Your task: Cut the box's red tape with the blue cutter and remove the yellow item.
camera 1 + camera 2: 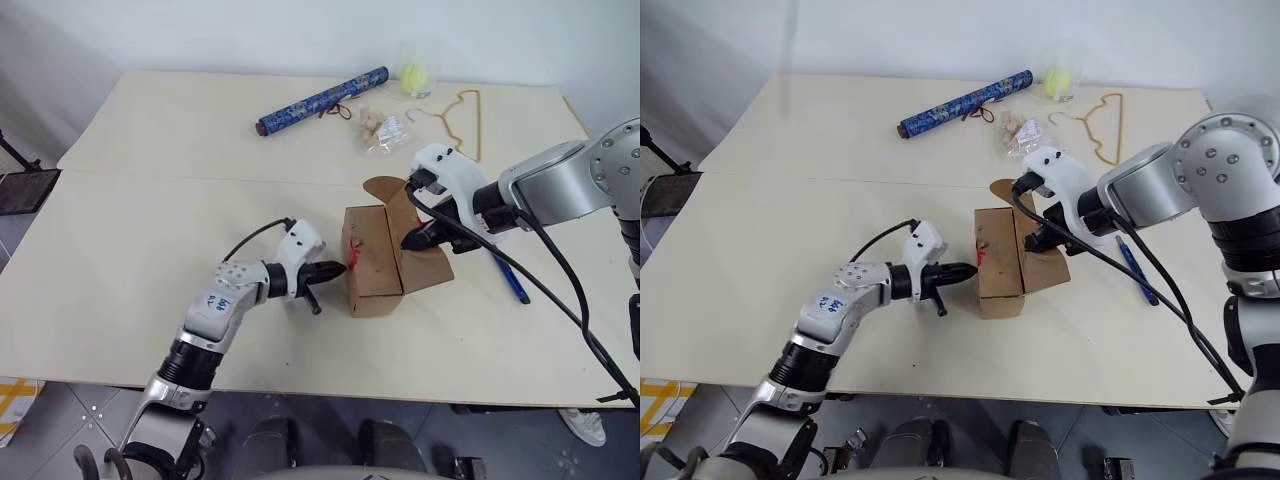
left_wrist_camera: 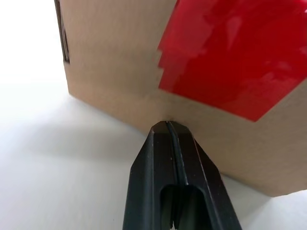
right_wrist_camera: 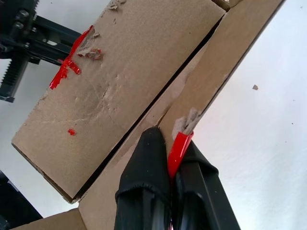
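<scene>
Now, left gripper [image 2: 169, 125]: pressed together, tip against the box [image 1: 375, 262] below the red tape [image 2: 230, 57].
Right gripper [image 3: 169, 143]: pinching the box's flap edge at three o'clock.

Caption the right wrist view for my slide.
Right gripper shut on the box's flap edge, red tape between its fingers.

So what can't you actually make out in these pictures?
- Inside of the box: hidden by its own flaps in both eye views, so whether a yellow item is in there cannot be told.
- Blue cutter: partly covered by the right arm and its cable in the eye views.
- Contents of the clear bag: too small to identify.
- Red tape: cut off by the edge of the left wrist view.
</scene>
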Controlling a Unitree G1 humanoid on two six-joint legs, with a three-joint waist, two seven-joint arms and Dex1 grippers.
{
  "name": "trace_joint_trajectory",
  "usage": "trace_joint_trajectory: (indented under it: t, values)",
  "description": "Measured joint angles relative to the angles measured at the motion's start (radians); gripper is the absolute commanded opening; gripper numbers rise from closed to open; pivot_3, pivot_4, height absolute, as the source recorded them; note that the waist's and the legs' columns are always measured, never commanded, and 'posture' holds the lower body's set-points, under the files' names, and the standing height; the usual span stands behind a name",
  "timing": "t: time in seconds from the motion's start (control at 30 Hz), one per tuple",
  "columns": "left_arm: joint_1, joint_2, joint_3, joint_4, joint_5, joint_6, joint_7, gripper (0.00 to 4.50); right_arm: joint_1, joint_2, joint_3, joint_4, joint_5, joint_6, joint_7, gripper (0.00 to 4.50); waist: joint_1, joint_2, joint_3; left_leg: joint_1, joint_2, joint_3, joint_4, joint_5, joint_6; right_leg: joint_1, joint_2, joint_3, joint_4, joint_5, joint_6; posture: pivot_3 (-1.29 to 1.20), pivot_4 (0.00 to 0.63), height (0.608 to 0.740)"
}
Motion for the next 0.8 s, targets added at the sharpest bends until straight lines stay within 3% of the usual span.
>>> trace_joint_trajectory:
  t: [0.2,0.3,0.4,0.6,0.8]
  values:
    - [-0.03,0.236,0.003,-0.044,-0.084,0.109,-0.221,0.0,-0.006,-0.007,0.003,0.002,-0.023,0.0,0.002,0.05,-0.015,0.0,0.0,0.0,0.001,0.001,-0.001,0.0,-0.001,-0.002,0.001,0.0,0.001,0.0,-0.001,0.0,0.15,0.74]
    - [-0.114,0.276,0.036,-0.049,-0.169,0.178,-0.311,0.0,-0.006,-0.007,0.003,0.004,-0.04,0.0,0.002,0.05,-0.018,0.0,0.0,-0.002,0.0,0.0,0.0,0.0,-0.001,-0.002,0.001,0.0,0.001,0.0,-0.001,0.0,0.15,0.74]
    - [-0.199,0.222,0.085,-0.052,-0.222,0.198,-0.3,0.0,-0.007,-0.005,0.003,0.007,-0.055,0.0,0.005,0.05,-0.019,-0.001,0.0,-0.002,0.0,0.0,0.0,0.0,0.0,-0.002,0.0,0.0,0.001,0.0,0.0,0.0,0.15,0.74]
    - [-0.244,0.016,0.091,-0.021,-0.225,0.153,-0.148,0.0,-0.006,-0.002,0.003,0.014,-0.092,0.0,0.009,0.05,-0.024,-0.002,0.001,-0.002,-0.001,0.001,0.0,0.0,-0.001,-0.002,0.002,0.0,0.001,0.001,0.001,0.0,0.15,0.74]
    - [-0.281,-0.033,0.029,0.04,-0.157,0.05,-0.104,0.0,-0.007,0.015,0.003,0.019,-0.127,0.0,0.018,0.05,-0.022,-0.002,0.001,-0.002,-0.001,0.002,-0.001,0.0,-0.001,-0.003,0.002,0.0,0.001,0.001,0.0,0.0,0.15,0.74]
